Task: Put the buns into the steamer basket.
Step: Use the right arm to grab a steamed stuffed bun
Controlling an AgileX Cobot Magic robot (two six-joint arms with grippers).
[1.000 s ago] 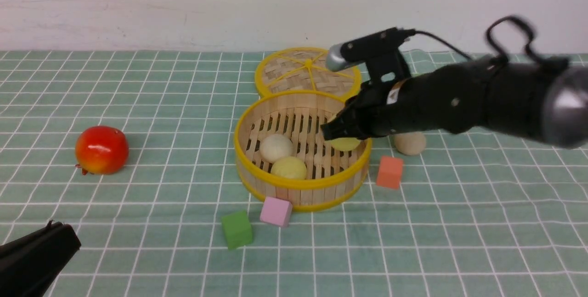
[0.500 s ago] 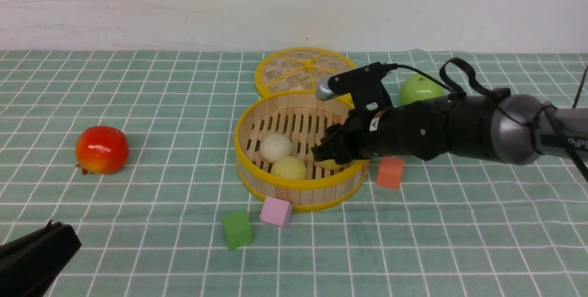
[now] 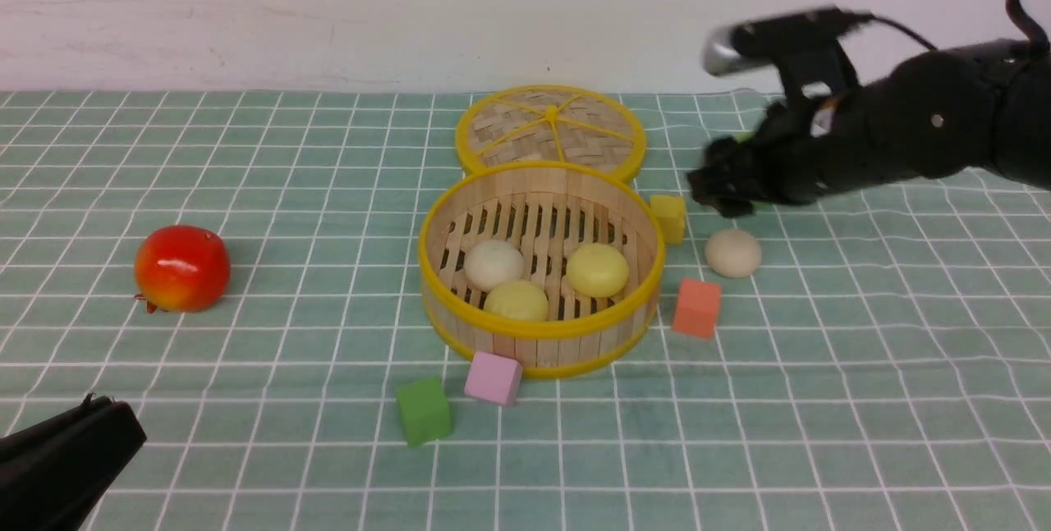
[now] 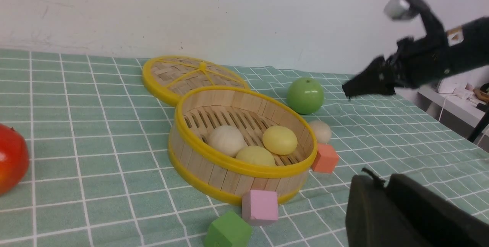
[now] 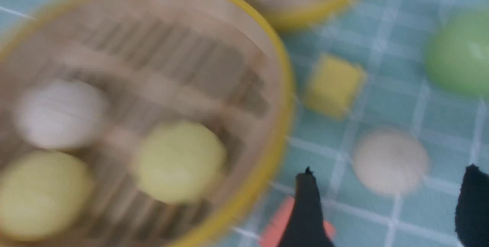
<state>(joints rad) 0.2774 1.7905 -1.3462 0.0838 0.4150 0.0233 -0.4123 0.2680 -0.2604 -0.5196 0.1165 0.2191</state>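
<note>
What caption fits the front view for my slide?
Three buns sit in the basket; a fourth lies outside near the open right claw.

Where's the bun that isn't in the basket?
Front view: the bun lies on the cloth right of the basket, behind the orange cube, near the yellow cube.

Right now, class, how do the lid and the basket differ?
The lid is flat and woven; the basket has an upright slat wall. The lid lies bare; the basket holds three buns. Both are round with yellow rims.
</note>
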